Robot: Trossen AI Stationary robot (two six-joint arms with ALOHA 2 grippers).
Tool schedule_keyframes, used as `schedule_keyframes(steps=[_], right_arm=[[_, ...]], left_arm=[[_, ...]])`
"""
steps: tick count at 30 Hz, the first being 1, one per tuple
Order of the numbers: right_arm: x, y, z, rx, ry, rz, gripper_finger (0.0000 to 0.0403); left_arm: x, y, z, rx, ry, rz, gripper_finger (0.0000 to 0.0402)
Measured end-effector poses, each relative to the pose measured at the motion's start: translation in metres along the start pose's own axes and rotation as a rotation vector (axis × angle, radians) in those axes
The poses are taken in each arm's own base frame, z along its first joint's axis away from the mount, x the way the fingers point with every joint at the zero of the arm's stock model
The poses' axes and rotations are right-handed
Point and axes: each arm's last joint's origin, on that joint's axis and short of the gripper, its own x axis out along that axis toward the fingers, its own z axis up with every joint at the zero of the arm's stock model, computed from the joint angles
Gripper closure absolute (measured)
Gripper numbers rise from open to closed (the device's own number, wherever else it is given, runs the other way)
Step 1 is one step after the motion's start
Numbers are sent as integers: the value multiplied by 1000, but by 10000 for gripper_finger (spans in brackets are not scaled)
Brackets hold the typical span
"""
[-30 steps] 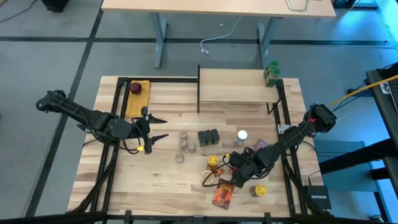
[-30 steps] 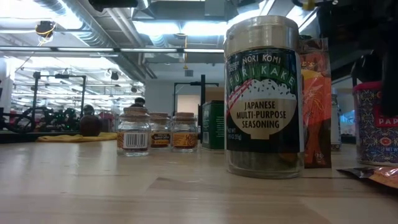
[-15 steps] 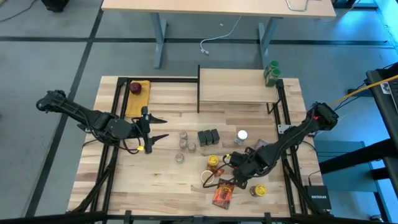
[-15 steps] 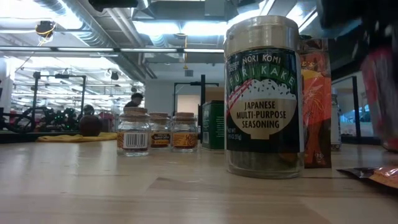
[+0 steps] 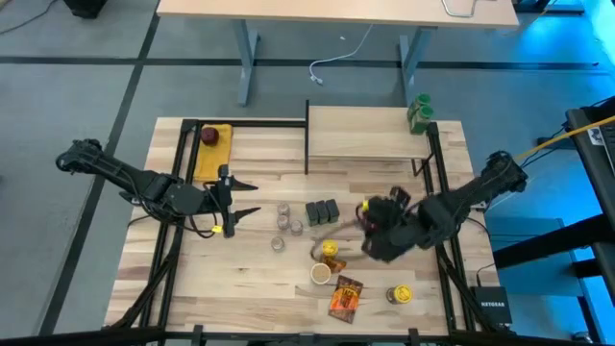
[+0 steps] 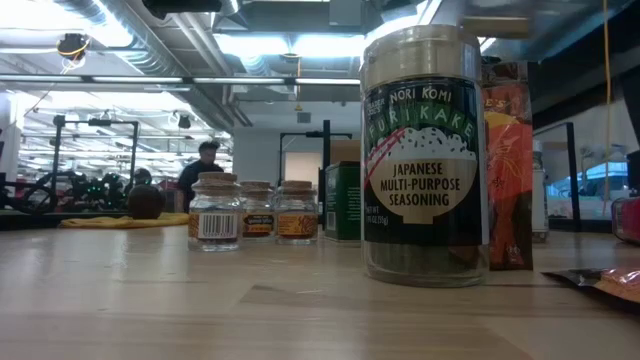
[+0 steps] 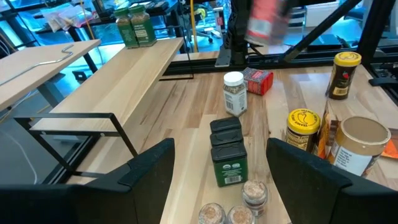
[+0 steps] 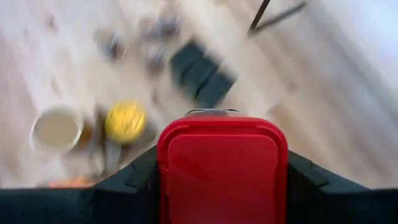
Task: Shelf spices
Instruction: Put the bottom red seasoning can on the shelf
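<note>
Right fingers (image 8: 221, 186) clamped on red-lidded tin (image 8: 221, 163), arm raised above table (image 5: 250, 288); left fingers (image 7: 217, 165) wide apart, empty.

I've lifted the red-lidded tin (image 8: 221, 168) off the table in my right gripper (image 5: 370, 216), swinging it toward, I think, the shelf (image 5: 365, 135).
</note>
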Motion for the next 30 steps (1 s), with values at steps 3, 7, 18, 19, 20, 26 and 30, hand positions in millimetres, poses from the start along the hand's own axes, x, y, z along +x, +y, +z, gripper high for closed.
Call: schedule_keyframes(steps=[3, 7, 18, 19, 20, 26, 30], right_arm=[[-3, -15, 27, 16, -55, -24, 191], [8, -51, 57, 38, -36, -129, 191], [45, -158, 109, 247, 38, -248, 191], [47, -164, 114, 264, 19, -235, 191], [50, -170, 118, 281, -2, -222, 191], [69, -196, 141, 404, -88, -148, 191], [82, -217, 138, 482, 2, -218, 191]], left_arm=[[0, 0, 0, 1, 0, 0, 153], [0, 0, 0, 1, 1, 0, 153], [0, 0, -2, 11, 18, 1, 153], [0, 0, -2, 10, 18, 1, 153], [0, 0, -2, 10, 18, 1, 153], [0, 0, -2, 7, 18, 1, 153], [0, 0, -2, 7, 18, 0, 153]])
